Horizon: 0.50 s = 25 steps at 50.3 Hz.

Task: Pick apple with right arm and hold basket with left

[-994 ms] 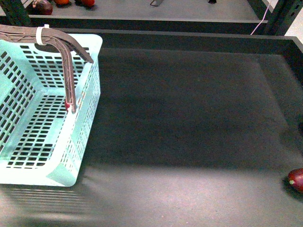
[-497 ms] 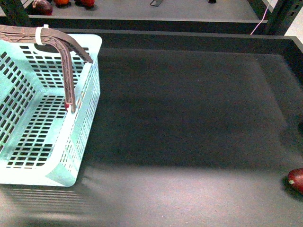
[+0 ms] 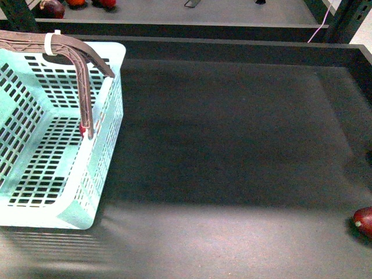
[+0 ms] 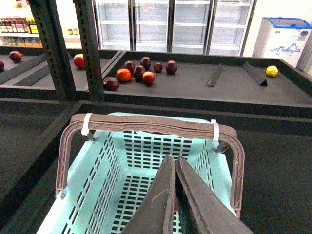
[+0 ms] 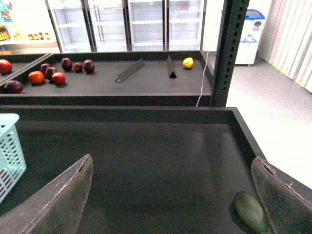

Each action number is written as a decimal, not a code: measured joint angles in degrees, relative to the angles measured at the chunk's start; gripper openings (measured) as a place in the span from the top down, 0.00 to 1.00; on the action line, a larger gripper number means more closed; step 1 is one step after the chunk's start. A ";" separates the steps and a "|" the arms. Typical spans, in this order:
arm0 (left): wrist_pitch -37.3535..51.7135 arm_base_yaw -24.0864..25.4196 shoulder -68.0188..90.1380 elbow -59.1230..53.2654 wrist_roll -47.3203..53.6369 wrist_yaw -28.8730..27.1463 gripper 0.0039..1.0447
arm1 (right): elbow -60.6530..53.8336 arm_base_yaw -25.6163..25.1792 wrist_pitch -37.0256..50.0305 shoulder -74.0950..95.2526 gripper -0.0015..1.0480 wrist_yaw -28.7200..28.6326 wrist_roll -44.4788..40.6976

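Observation:
The pale mint-blue basket [image 3: 87, 192] stands at the left of the dark table, its brownish-purple handles [image 3: 81, 64] raised and bound by a white tie. In the left wrist view the basket [image 4: 97, 180] lies right below my left gripper [image 4: 173, 158], which is shut and empty, its tips a little short of the handles [image 4: 151, 126]. My right gripper [image 5: 171, 163] is open and empty above bare table. A red fruit [image 3: 364, 221] is cut off by the front view's right edge; I cannot tell whether it is the apple. Neither gripper shows in the front view.
A green oval fruit [image 5: 251, 211] lies by my right gripper's finger [image 5: 285, 197], near the table's right wall [image 5: 243, 131]. Several red and maroon fruits [image 4: 141, 73] and a yellow one [image 4: 271, 71] lie on the shelf behind. Metal posts [image 4: 90, 48] stand at the back.

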 joint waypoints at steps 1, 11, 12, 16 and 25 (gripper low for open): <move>-0.61 0.00 -0.76 0.00 0.00 0.00 0.97 | 0.00 0.00 0.00 0.00 0.08 0.02 -0.02; -7.91 0.00 -8.83 -0.02 0.00 0.00 0.97 | 0.00 0.00 0.00 0.00 0.08 0.02 0.00; -8.50 0.00 -9.40 -0.02 0.00 0.00 0.97 | 0.00 0.00 0.00 0.00 0.08 0.02 0.00; -10.29 0.00 -11.47 -0.02 0.00 0.00 0.97 | 0.00 0.00 0.00 0.00 0.08 0.00 0.00; -14.08 0.00 -15.26 -0.02 0.00 0.00 0.97 | 0.00 0.00 0.00 0.00 0.08 0.00 0.00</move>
